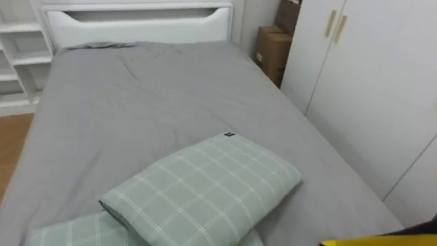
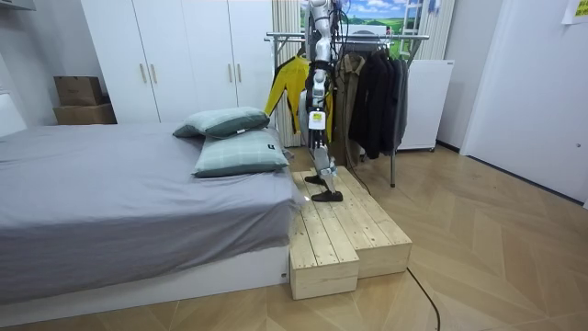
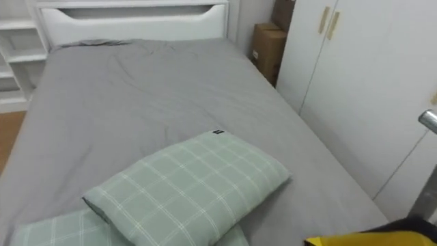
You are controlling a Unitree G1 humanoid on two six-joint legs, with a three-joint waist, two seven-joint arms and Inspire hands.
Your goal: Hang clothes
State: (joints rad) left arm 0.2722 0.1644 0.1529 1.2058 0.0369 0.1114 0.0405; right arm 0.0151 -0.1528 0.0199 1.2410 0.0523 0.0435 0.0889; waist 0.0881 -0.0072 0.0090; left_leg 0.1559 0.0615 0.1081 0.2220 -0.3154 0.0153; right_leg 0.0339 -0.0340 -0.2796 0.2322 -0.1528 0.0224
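Yellow garment [image 3: 372, 239] is seen at the lower right edge of the eye views, hanging at the clothes rack [image 2: 367, 37] end nearest the bed [image 1: 136, 102], beside dark clothes [image 2: 372, 87]. Two green checked pillows [image 1: 205, 191] are stacked on the grey bedding. The wooden platform [image 2: 340, 230] is occupied by the robot. Left hand [image 2: 313, 110] state cannot be told.

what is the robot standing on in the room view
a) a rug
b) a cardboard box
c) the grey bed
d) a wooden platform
d: in the room view its feet are on the wooden platform at the end of the bed, close to the clothes rack.
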